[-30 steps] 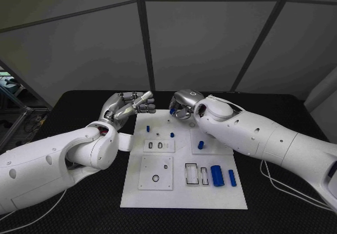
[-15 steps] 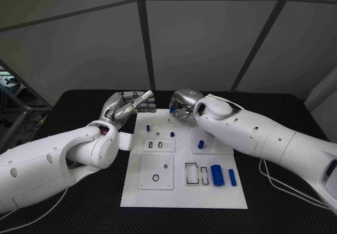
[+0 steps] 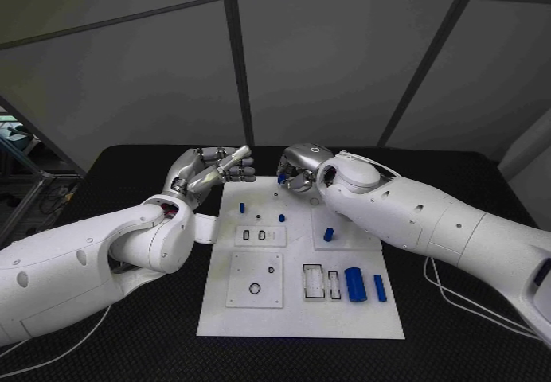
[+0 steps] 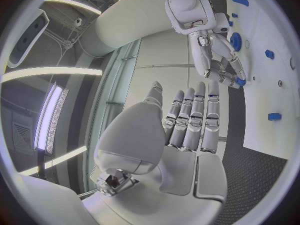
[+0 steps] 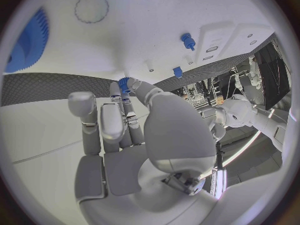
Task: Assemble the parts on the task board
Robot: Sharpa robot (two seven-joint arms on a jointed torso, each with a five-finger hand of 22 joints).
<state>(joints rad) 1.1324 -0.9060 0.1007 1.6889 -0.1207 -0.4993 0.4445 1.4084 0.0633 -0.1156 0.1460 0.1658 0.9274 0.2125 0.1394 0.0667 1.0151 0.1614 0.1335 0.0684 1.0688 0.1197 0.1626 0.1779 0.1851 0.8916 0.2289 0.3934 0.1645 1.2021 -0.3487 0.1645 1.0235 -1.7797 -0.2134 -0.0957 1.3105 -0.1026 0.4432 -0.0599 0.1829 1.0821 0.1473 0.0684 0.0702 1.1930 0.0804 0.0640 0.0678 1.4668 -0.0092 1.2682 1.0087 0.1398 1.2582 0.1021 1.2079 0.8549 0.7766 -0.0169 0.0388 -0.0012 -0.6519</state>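
The left hand (image 3: 210, 171) is raised at the far left corner of the white rectangular task board (image 3: 301, 318), at about eleven o'clock from the board's centre. Its fingers (image 4: 195, 116) are extended side by side and slightly apart, nothing between them; its palm side is turned toward the head camera.

The board lies flat on the black table (image 3: 459, 350). Small blue pegs stand on its far half: one (image 3: 242, 209) near the left edge, one (image 3: 281, 218) toward the middle, one (image 3: 329, 235) at about two o'clock from centre. A larger blue cylinder (image 3: 355, 286) and a slim blue bar (image 3: 379, 289) lie side by side at about four o'clock, beside two rectangular slots.

The right hand (image 3: 301, 169) hangs over the board's far edge at twelve o'clock, fingers curled downward. Its fingertips (image 5: 128, 91) pinch a small blue part (image 5: 124, 85); the part is largely covered, so its shape cannot be made out. Whether it touches the board cannot be told. A blue toothed gear (image 5: 28, 41) lies on the board near this hand, cut off by the right wrist view's rim.
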